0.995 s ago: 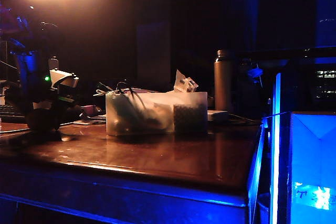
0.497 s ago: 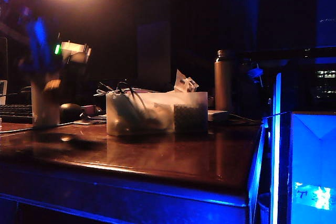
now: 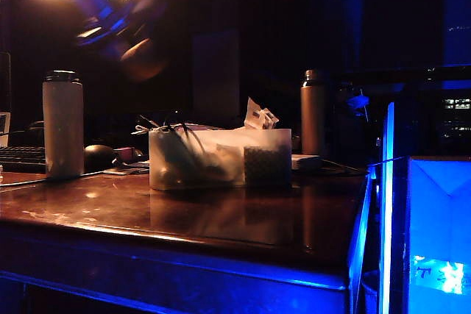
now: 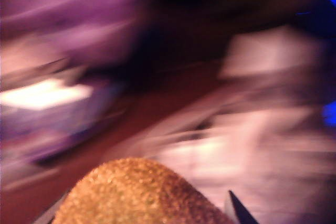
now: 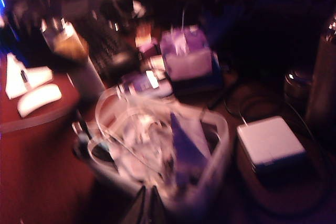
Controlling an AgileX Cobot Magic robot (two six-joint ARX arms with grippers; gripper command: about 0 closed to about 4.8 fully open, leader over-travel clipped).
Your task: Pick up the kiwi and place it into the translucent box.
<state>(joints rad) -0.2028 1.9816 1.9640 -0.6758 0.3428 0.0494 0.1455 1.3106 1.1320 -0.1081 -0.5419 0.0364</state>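
The kiwi (image 3: 144, 59) is a brown blurred oval high above the table's left part, held in my left gripper (image 3: 132, 45), which is streaked with motion. Up close in the left wrist view, the fuzzy kiwi (image 4: 136, 192) fills the space between the jaws of my left gripper (image 4: 143, 211). The translucent box (image 3: 221, 157) stands mid-table, lower and to the right of the kiwi, with cables and packets inside. My right gripper (image 5: 148, 203) hangs high at the upper right, away from the translucent box (image 5: 157, 145), its fingertips nearly touching with nothing between them.
A white bottle (image 3: 62, 124), a black mouse (image 3: 99, 157) and a keyboard (image 3: 20, 157) sit at the left. A metal bottle (image 3: 313, 112) stands behind the box. A glowing blue box (image 3: 438, 233) is at the right. A white adapter (image 5: 270, 145) lies beside the box.
My left gripper has risen from the table at the left, swinging up and to the right with the kiwi. The white bottle behind it now shows.
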